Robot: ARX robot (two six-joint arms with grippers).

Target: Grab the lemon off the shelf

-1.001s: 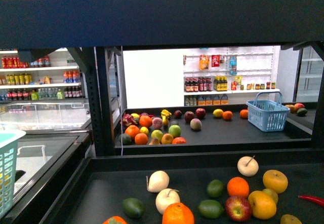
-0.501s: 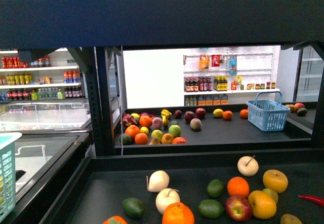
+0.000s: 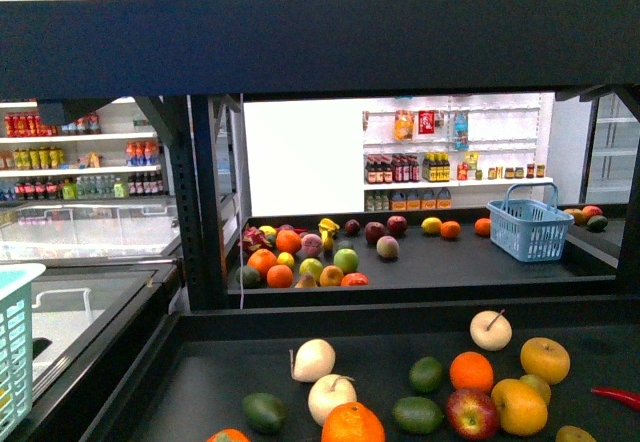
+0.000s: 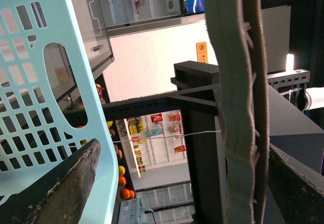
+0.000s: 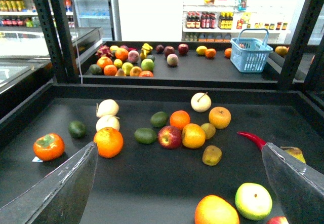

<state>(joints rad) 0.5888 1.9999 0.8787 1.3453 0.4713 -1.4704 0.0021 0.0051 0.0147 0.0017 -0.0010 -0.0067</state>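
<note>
Right gripper [image 5: 178, 150], fingers spread wide and empty, is facing the small bright-yellow lemon [image 3: 431, 224], sitting far ahead, slightly right, on the black metal shelf [image 3: 420, 290].

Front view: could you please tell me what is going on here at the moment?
The robot faces the black shelf, whose trays hold loose fruit. Its right hand is open over the near tray, holding nothing. The left hand holds a light-blue basket by its handle. No lemon is picked yet.
</note>
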